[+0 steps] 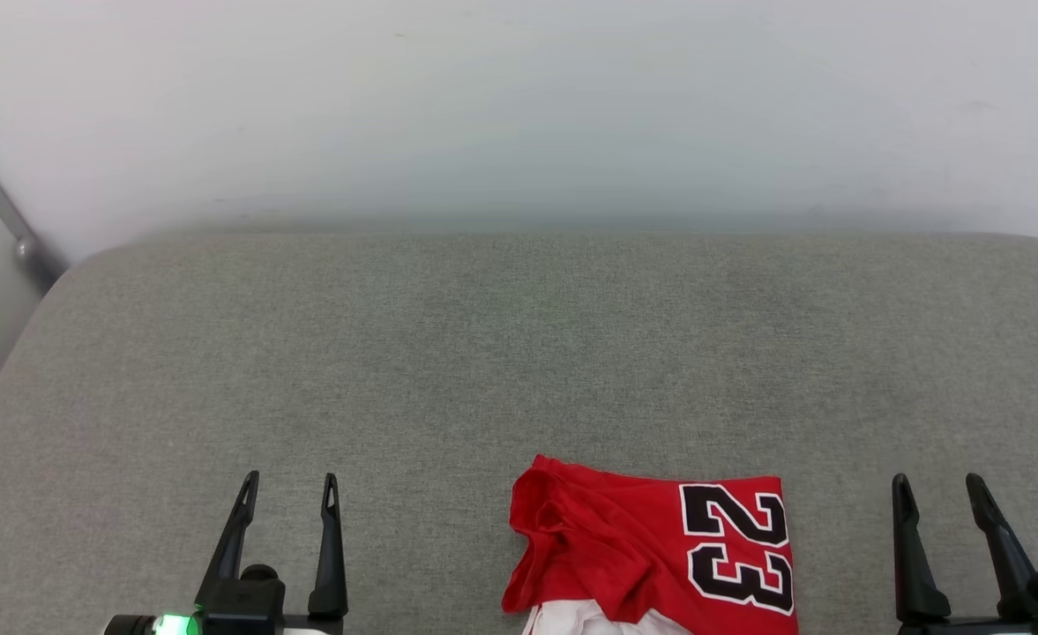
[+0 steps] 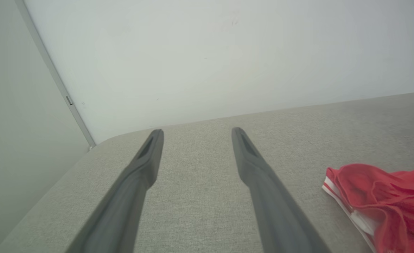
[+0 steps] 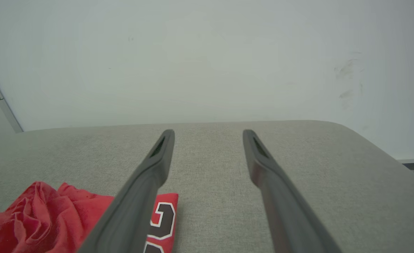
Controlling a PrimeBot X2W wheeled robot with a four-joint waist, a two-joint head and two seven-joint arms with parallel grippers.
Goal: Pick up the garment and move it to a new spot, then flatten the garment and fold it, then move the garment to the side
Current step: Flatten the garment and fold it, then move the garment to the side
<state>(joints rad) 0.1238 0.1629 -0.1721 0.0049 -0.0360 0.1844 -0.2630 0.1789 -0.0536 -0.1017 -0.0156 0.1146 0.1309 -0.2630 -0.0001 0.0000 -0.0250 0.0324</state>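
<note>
red jersey T-shirt (image 1: 642, 547) with black white-outlined 23 lies rumpled at the near edge of the grey fabric cushion (image 1: 483, 353), right of centre. left pincer (image 1: 292, 481) and right pincer (image 1: 937, 481): fingers spread apart, nothing held, flanking it, no contact.

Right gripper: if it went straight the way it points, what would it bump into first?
Probably nothing until the white wall. The right gripper points over bare grey cushion; the garment lies off to its left. Depth is hard to judge.
</note>
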